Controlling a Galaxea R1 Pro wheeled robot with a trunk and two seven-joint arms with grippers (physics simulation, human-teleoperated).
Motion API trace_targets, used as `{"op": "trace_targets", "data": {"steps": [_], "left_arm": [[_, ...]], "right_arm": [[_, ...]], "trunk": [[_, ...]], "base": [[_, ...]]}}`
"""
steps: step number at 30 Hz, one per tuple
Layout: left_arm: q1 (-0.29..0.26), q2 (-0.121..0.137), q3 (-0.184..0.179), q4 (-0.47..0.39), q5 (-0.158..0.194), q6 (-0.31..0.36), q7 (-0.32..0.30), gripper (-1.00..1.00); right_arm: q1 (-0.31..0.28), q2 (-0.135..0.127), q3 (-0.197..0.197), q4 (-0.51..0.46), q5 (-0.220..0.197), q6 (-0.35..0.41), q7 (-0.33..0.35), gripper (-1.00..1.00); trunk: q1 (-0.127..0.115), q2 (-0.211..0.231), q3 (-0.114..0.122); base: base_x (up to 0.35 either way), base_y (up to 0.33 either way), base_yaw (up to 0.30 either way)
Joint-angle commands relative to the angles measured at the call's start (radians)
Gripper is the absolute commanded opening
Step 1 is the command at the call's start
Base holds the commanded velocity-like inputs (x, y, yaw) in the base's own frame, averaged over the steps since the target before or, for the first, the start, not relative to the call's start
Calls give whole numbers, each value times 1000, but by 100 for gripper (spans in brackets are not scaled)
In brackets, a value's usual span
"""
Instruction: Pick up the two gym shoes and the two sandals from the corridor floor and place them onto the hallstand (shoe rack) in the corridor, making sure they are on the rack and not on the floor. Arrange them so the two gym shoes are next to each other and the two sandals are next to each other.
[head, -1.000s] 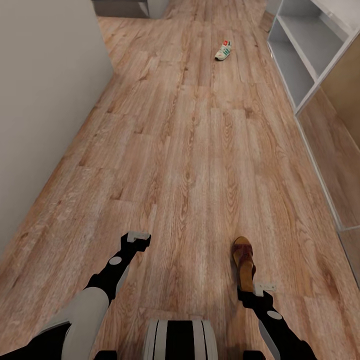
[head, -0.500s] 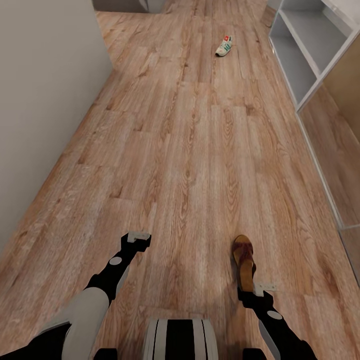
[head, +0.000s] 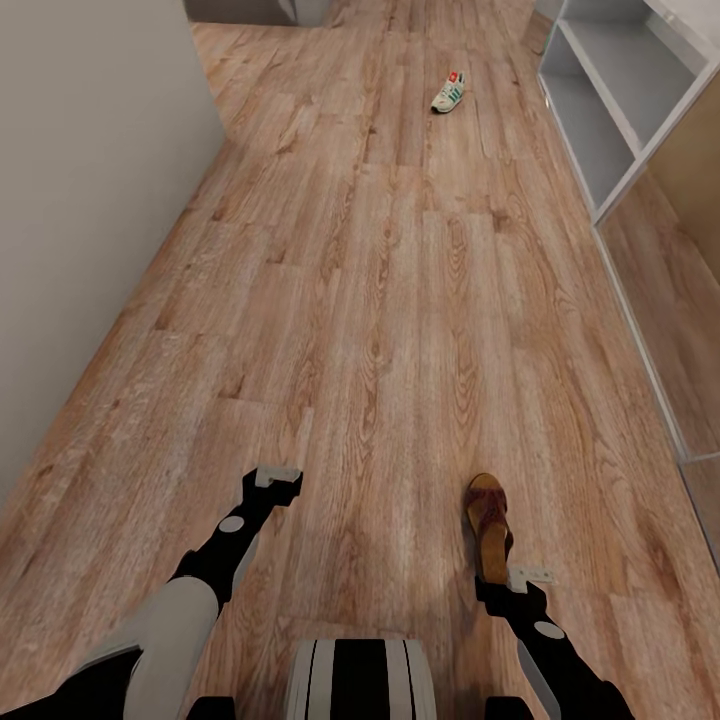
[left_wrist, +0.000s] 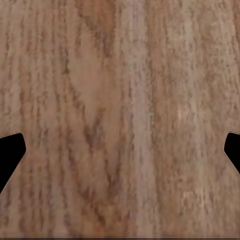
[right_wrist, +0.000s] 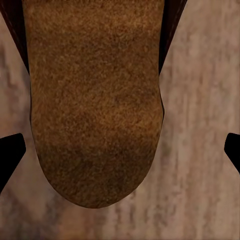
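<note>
Corridor scene, largest element first. The corridor floor, light wood-grain planking, runs ahead of the robot between a pale wall on its left side and the hallstand on its right. The hallstand's open grey-white shelves visible here hold nothing.

Footwear counted on the floor: one gym shoe and one sandal. The gym shoe, white with green stripes and a red tab, lies far ahead of both grippers, near the hallstand's front edge; no lettering on it can be read. The sandal, dark brown with a tan footbed, lies directly in front of the right gripper, its heel end just ahead of the jaws. In the right wrist view the sandal's rounded footbed end sits between the two dark fingertips, which stand wide apart and do not touch it: jaws released.

The left gripper hangs over bare planks, its jaws likewise spread with nothing between them.
</note>
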Motion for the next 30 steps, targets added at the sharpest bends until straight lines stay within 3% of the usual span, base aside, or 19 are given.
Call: {"op": "trace_targets", "data": {"steps": [1, 30], "left_arm": [[1, -1, 9, -1, -7, -3, -7, 100], [8, -6, 9, -4, -8, 1, -7, 100]], "right_arm": [[0, 0, 1, -1, -4, 2, -3, 100], [0, 0, 1, -1, -4, 2, -3, 100]], "trunk": [[0, 0, -1], [0, 0, -1]], "base": [[2, 0, 0], [14, 20, 0]]}}
